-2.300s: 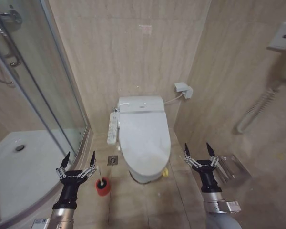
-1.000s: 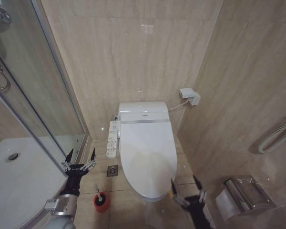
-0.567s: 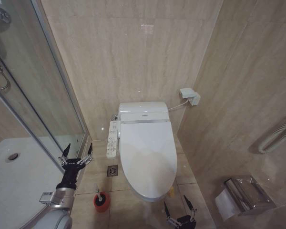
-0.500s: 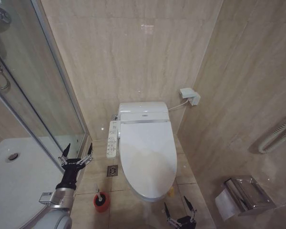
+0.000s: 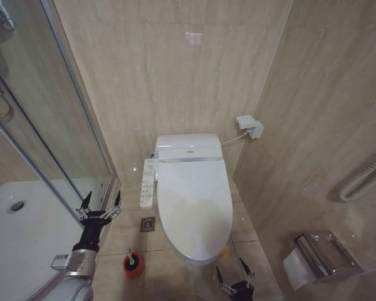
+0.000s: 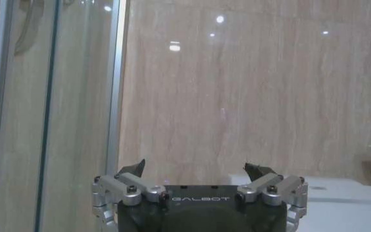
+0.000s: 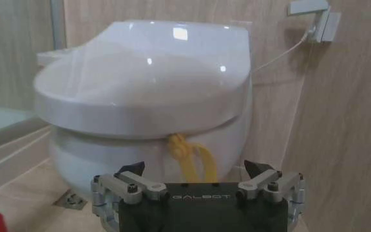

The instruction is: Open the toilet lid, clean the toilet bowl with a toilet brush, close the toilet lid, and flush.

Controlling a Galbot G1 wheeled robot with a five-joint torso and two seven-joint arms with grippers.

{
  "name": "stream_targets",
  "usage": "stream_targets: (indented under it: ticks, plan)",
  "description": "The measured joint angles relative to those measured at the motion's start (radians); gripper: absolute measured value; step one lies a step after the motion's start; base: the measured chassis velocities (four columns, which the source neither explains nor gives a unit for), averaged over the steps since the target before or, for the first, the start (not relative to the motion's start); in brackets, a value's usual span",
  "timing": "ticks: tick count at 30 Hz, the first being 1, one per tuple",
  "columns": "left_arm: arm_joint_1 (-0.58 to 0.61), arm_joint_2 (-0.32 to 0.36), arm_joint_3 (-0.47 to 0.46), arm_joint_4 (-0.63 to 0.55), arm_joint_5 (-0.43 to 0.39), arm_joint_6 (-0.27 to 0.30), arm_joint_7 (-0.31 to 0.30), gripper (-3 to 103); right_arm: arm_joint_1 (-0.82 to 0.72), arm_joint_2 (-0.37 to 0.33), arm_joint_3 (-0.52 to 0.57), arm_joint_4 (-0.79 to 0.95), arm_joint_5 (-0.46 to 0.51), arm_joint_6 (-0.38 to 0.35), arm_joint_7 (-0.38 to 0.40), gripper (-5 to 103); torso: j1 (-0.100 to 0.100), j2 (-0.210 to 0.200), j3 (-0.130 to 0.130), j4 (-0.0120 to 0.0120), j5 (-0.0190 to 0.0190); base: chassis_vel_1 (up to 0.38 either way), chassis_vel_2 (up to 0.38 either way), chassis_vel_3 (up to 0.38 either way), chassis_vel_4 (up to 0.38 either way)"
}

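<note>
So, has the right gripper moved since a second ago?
Yes. The right gripper has dropped back from beside the toilet lid front rim toward the floor below it, fingers open.

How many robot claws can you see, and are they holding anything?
2. The left gripper hangs open and empty beside the shower glass, above the toilet brush. The right gripper is open and empty, low before the toilet lid.

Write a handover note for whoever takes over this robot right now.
Left gripper: jaws open, empty, raised beside the shower glass.
Right gripper: jaws open, empty, low in front of the toilet, facing the yellow tie.
Toilet lid: shut.
Toilet brush: standing in its red holder on the floor, left of the toilet.
Done: nothing.
Left: open lid, scrub, close, flush.
</note>
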Motion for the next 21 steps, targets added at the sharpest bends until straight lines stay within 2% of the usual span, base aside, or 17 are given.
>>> stream_targets:
  ticks: [8,17,18,21]
  plan:
    - [0.011,0.003,-0.006,-0.004,0.001,0.0,0.0,100,0.073,0.02,0.009,-0.089,0.01,0.006,-0.019,100,0.0,0.0,0.0,-0.0002,0.0,0.0,0.0,0.0,0.0]
    - [0.012,0.003,-0.005,-0.004,0.002,-0.002,0.0,100,0.078,0.029,0.021,-0.102,0.015,0.014,-0.039,102,0.0,0.0,0.0,-0.0002,0.0,0.0,0.0,0.0,0.0]
    - [0.011,0.003,-0.005,-0.004,0.002,-0.003,0.0,100,0.078,0.03,0.022,-0.105,0.015,0.016,-0.042,83,0.0,0.0,0.0,-0.0002,-0.0001,0.0,0.0,0.0,0.0]
    - [0.009,0.003,-0.004,-0.002,0.002,-0.003,0.0,100,0.077,0.033,0.022,-0.111,0.015,0.018,-0.046,83,0.0,0.0,0.0,-0.0003,0.0,0.0,0.0,0.0,0.0]
